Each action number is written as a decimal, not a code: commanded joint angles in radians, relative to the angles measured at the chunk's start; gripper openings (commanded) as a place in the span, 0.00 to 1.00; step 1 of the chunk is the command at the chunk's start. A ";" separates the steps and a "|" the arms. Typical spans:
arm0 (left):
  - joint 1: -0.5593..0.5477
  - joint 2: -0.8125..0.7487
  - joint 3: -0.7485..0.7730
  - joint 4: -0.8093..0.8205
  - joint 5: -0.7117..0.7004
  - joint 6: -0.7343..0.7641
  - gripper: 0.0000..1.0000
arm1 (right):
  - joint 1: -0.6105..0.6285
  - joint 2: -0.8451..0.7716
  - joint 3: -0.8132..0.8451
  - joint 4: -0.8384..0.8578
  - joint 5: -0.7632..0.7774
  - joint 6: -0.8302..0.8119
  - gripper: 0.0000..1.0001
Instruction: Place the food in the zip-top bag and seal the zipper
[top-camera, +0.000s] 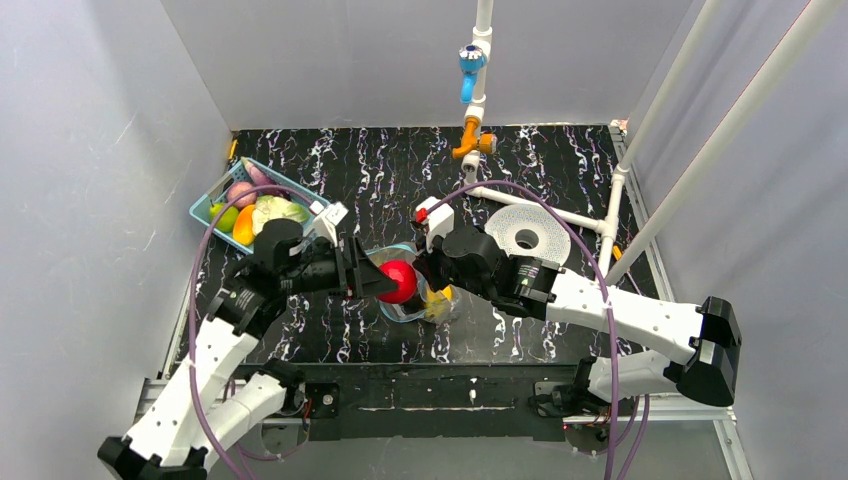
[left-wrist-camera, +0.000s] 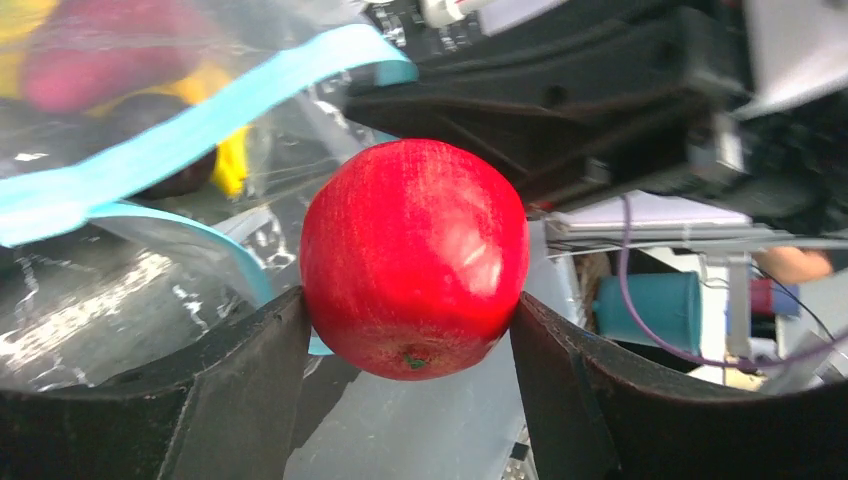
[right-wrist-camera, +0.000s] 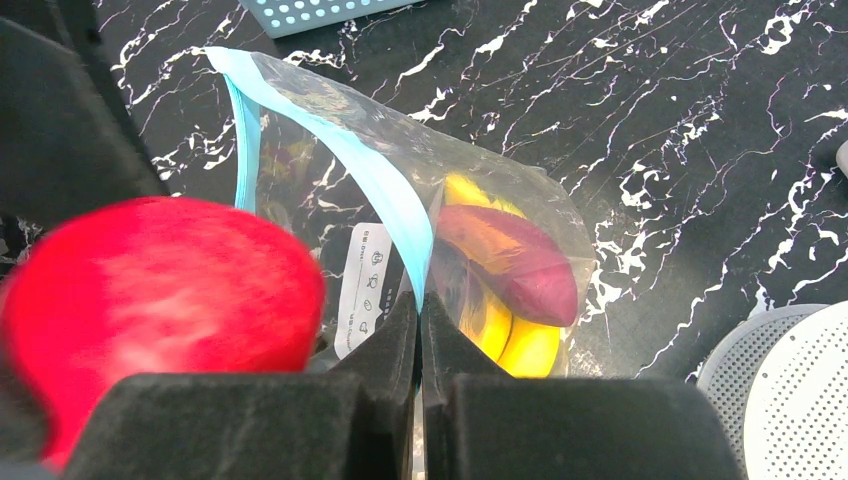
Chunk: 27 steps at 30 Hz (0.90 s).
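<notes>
Left hand (top-camera: 372, 280) is gripping the apple (left-wrist-camera: 414, 255) between both fingers (left-wrist-camera: 240, 390), holding it at the bag (right-wrist-camera: 310, 110) mouth. Right hand (right-wrist-camera: 420, 335) is pinching shut on the zipper (right-wrist-camera: 375, 185) edge, holding that side up so the bag is gaping open on the bench (top-camera: 380, 170). Banana (right-wrist-camera: 525, 345) and purple piece (right-wrist-camera: 520, 265) are sitting inside. Farther back-left, the basket (top-camera: 205, 208) is holding more food (top-camera: 262, 212). White perforated disc (top-camera: 527, 235) is lying back-right, well apart.

Open bag (right-wrist-camera: 455, 165), red apple (left-wrist-camera: 413, 258) seemingly above.
</notes>
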<state>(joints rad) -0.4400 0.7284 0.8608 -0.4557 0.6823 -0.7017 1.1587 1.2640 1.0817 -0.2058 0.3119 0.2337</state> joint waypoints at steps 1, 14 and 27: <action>-0.045 0.064 0.082 -0.152 -0.167 0.096 0.10 | -0.001 -0.026 0.002 0.046 0.012 0.007 0.02; -0.086 0.049 0.105 -0.125 -0.297 0.107 0.75 | 0.013 -0.052 -0.012 0.055 0.019 0.003 0.02; -0.086 -0.008 0.123 -0.187 -0.392 0.131 0.82 | 0.018 -0.044 -0.013 0.057 0.010 0.004 0.02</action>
<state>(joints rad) -0.5213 0.7525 0.9329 -0.5991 0.3679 -0.5968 1.1683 1.2419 1.0676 -0.2020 0.3145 0.2344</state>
